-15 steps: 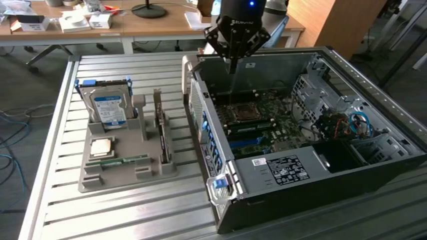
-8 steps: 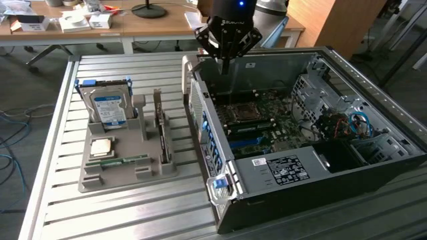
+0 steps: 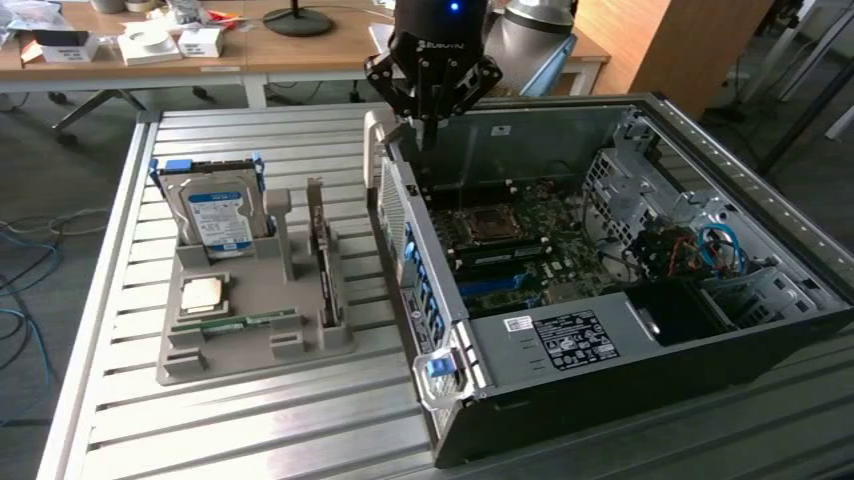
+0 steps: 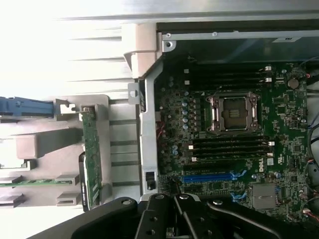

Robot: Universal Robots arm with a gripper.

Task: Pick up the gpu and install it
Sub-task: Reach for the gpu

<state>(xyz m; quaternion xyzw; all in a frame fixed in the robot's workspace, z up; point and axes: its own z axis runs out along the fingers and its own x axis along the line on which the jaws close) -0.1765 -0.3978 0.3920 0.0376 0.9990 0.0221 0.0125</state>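
Observation:
The gpu (image 3: pixel 320 245) stands on edge in a slot of the grey holder (image 3: pixel 254 350), to the exterior view's left of the open computer case (image 3: pixel 667 400). In the wrist view the gpu (image 4: pixel 90 154) appears edge-on, a thin green-edged card with a dark face. My gripper (image 3: pixel 429 135) hangs over the case's rear corner, above the motherboard (image 3: pixel 534 250), with its black fingers together and nothing between them. It is well apart from the gpu. The wrist view has the gripper (image 4: pixel 175 211) near the blue expansion slot (image 4: pixel 209 177).
A silver hard drive (image 3: pixel 218 215) with a blue-white label, a processor chip (image 3: pixel 203 293) and a green memory stick (image 3: pixel 240 322) also sit in the holder. The case's metal side wall (image 3: pixel 400 230) rises between holder and motherboard. Desks (image 3: pixel 267 50) stand behind the slatted table (image 3: pixel 240 430).

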